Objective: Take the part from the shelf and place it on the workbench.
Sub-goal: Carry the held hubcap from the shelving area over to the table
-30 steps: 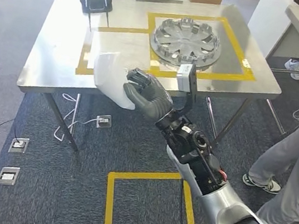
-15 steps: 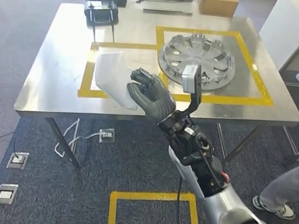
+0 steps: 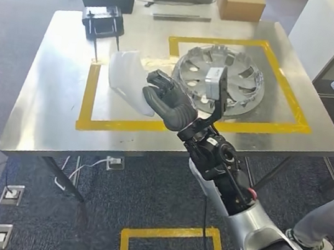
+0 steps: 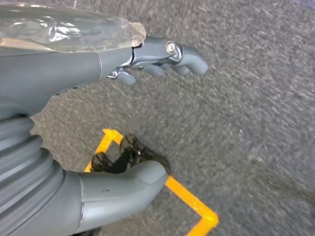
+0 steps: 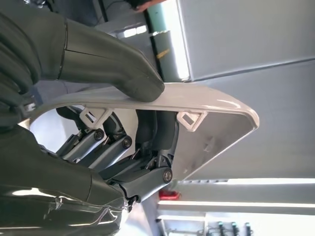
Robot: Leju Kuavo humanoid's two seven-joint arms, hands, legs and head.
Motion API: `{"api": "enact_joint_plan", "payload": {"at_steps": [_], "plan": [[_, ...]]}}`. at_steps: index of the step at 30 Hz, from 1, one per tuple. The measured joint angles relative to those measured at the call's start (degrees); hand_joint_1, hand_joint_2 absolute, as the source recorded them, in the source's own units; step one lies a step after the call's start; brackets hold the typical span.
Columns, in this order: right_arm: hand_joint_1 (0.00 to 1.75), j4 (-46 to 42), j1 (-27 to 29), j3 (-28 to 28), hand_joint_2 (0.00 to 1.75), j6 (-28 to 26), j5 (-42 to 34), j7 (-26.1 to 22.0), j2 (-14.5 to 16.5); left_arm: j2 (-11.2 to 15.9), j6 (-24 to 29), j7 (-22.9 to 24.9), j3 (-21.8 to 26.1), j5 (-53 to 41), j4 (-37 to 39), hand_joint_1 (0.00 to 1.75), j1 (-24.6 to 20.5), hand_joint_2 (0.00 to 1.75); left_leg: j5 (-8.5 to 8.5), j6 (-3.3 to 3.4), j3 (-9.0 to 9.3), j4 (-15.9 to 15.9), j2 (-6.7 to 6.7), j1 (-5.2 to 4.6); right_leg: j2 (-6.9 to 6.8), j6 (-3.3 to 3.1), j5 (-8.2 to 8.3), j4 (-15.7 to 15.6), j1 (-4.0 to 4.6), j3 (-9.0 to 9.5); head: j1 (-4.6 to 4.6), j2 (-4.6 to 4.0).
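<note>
Right robot hand (image 3: 166, 101) gripping white part (image 3: 126, 81) at frame centre, over the counter (image 3: 50, 101); placement pending. Left robot hand (image 4: 122, 59) hanging loose.

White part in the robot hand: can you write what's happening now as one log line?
right robot hand: holds white part | part: above steel table, by hubcap | left robot hand: empty, over carpet

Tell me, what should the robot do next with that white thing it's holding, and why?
Probably lower it. The right hand grips the white part above the workbench, inside the left yellow tape box, apparently not yet resting on the surface. The hubcap lies apart in the other box, so that spot looks free.
</note>
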Motion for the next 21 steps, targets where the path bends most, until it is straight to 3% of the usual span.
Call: {"api": "enact_joint_plan", "payload": {"at_steps": [2, 4, 6, 7, 8, 9, 10, 12, 13, 16, 21], "plan": [[1.75, -0.2, 0.1, -0.1, 1.75, 0.0, 0.2, -0.1, 0.0, 0.0, 0.3, 0.0, 0.0, -0.1, 0.0, 0.0, -0.1, 1.75, -0.41, 0.48, 0.48, -0.2, 0.02, 0.17, -0.01, 0.73, -0.86, 0.0, -0.02, 0.08, 0.03, 0.0], [1.75, -0.4, 0.0, -0.2, 1.75, 0.0, 0.3, -0.3, 0.0, -0.1, 0.4, -0.1, 0.0, -0.2, 0.0, 0.0, -0.3, 1.75, -0.96, 1.07, 1.35, -0.7, 0.07, 0.51, -0.33, 1.39, -3.04, 3.4, -0.02, -1.36, 0.28, 0.0], [1.75, -0.5, 0.1, -0.2, 1.75, 0.1, 0.4, -0.3, 0.0, -0.2, 0.4, -0.1, 0.0, -0.2, 0.0, 0.0, -0.4, 1.75, -1.65, 1.41, 2.14, -0.8, 0.09, 0.57, -0.58, 1.82, -6.25, 11.7, -0.28, -5.73, 0.65, 0.01], [1.75, -0.5, 0.3, -0.3, 1.75, 0.1, 0.5, -0.3, 0.0, -0.3, 0.4, -0.1, 0.0, -0.2, 0.0, 0.0, -0.4, 1.75, -2.01, 1.4, 2.51, -0.8, 0.08, 0.58, -0.61, 2.0, -7.22, 15.6, -0.43, -8.14, 0.79, 0.01], [1.75, -0.5, 0.6, -0.3, 1.75, 0.1, 0.5, -0.3, 0.0, -0.3, 0.5, -0.1, 0.0, -0.2, 0.0, 0.0, -0.3, 1.75, -2.38, 1.35, 2.94, -0.7, 0.05, 0.6, -0.64, 2.16, -7.15, 17.9, -0.56, -9.9, 0.89, 0.01], [1.75, -0.5, 0.8, -0.3, 1.75, 0.1, 0.6, -0.3, 0.0, -0.4, 0.5, -0.1, 0.0, -0.2, 0.0, 0.0, -0.2, 1.75, -2.77, 1.24, 3.43, -0.7, 0.01, 0.64, -0.67, 2.28, -5.71, 17.8, -0.68, -10.6, 0.98, 0.01], [1.75, -0.5, 0.9, -0.4, 1.75, 0.1, 0.6, -0.3, -0.1, -0.5, 0.5, -0.1, 0.0, -0.2, 0.0, 0.0, -0.2, 1.75, -3.17, 1.1, 3.98, -0.6, -0.03, 0.69, -0.71, 2.35, -3.08, 15.1, -0.79, -10.06, 1.08, 0.01], [1.75, -0.7, 0.9, -0.5, 1.75, 0.1, 0.6, -0.2, -0.1, -0.5, 0.5, -0.2, 0.0, -0.3, 0.0, 0.0, -0.2, 1.75, -3.94, 0.69, 4.98, -0.5, -0.08, 0.71, -0.76, 2.32, 2.48, 6.6, -0.87, -7.32, 1.13, 0.0], [1.75, -0.9, 0.9, -0.5, 1.75, 0.1, 0.6, -0.2, -0.1, -0.5, 0.5, -0.2, 0.0, -0.4, 0.0, 0.0, -0.3, 1.75, -4.2, 0.47, 5.21, -0.4, -0.09, 0.66, -0.75, 2.18, 3.87, 3.3, -0.85, -5.91, 1.09, 0.0], [1.75, -1.3, 1.2, -0.7, 1.75, 0.0, 0.8, 0.2, -0.2, -0.6, 0.4, -0.3, 0.0, -0.6, 0.0, 0.0, -0.5, 1.75, -4.48, 0.63, 4.93, -0.1, -0.04, 0.36, -0.53, 1.81, 3.89, 0.3, -0.79, -4.36, 0.89, 0.01], [1.75, -2.3, 1.8, -1.2, 1.75, -0.5, 1.6, 0.6, -0.3, -0.8, 0.4, -0.1, 0.0, -1.0, 0.0, 0.0, -0.7, 1.75, -4.44, 0.74, 5.24, -0.6, 0.12, 0.35, -0.27, 1.53, 3.72, 0.2, -0.7, -4.34, 0.64, 0.01]]}}
